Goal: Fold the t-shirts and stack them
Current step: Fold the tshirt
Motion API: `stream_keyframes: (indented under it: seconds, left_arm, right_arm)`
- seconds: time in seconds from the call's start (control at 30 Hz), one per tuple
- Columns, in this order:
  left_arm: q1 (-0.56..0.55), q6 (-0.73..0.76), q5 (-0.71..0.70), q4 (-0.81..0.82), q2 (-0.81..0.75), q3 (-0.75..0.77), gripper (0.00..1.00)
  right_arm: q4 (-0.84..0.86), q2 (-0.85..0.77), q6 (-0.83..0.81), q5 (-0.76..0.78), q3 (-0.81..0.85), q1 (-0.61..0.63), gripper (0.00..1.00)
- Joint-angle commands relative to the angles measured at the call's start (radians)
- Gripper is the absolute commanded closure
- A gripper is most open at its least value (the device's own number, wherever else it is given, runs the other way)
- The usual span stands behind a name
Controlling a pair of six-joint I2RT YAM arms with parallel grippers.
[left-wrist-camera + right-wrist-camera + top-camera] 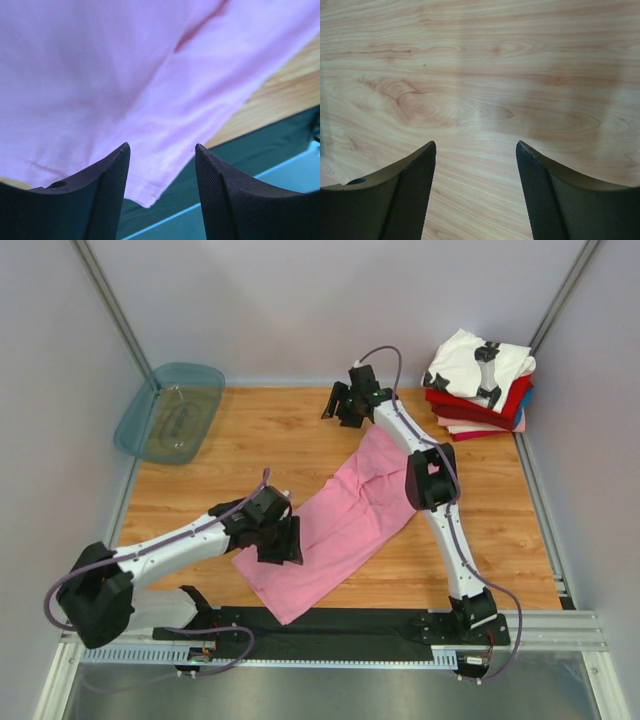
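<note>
Left gripper [161, 147] parted over pink t-shirt [345, 515], white shirt [465, 358] print illegible

Light wood-grain tabletop [250, 440], evenly lit. Plain pale grey wall panels [300, 300] enclose three sides, joined by slanted metal corner posts [108, 300]. Ribbed aluminium rail [560, 625] along near edge.

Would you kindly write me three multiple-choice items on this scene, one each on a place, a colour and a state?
1. Where on the table is the folded stack? A near left; B far right; C centre.
2. What colour is the spread shirt? A pink; B blue; C white.
3. How is the right gripper? A shut on cloth; B open, empty; C shut, empty.
Key: 1 B, it sits in the far right corner; 2 A, plainly pink; 3 B, its jaws stand apart over bare wood.
</note>
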Motion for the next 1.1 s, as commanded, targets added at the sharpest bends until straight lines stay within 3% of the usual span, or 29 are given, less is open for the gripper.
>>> stream_keyframes:
  seconds: [0.0,0.13,0.27,0.37,0.5,0.57,0.7,1.07]
  left_arm:
    - [-0.018,-0.076,-0.029,-0.089,-0.146,0.059,0.38]
    - [-0.018,0.046,-0.189,-0.177,-0.175,0.165,0.36]
    - [-0.018,0.192,-0.336,-0.406,-0.084,0.445,0.36]
    - [-0.018,0.247,-0.41,-0.533,-0.07,0.527,0.36]
    - [-0.018,0.347,-0.436,-0.603,-0.116,0.587,0.36]
    - [-0.019,0.395,-0.49,-0.658,-0.127,0.604,0.36]
    - [-0.019,0.397,-0.764,-0.725,-0.171,0.579,0.32]
    - [-0.019,0.372,-0.797,-0.63,-0.276,0.441,0.3]
  right_arm:
    - [0.095,-0.213,-0.107,-0.007,-0.038,0.005,0.32]
    - [0.049,-0.442,-0.2,0.187,-0.208,0.002,0.3]
    - [-0.05,-0.664,-0.227,0.431,-0.436,-0.027,0.27]
    - [-0.179,-0.761,-0.227,0.464,-0.586,-0.053,0.23]
    - [-0.192,-0.854,-0.233,0.444,-0.843,-0.059,0.21]
    - [-0.161,-0.868,-0.239,0.398,-0.953,-0.059,0.2]
    - [-0.116,-0.853,-0.228,0.334,-1.032,-0.058,0.21]
    - [-0.073,-0.636,-0.202,0.291,-1.014,-0.032,0.21]
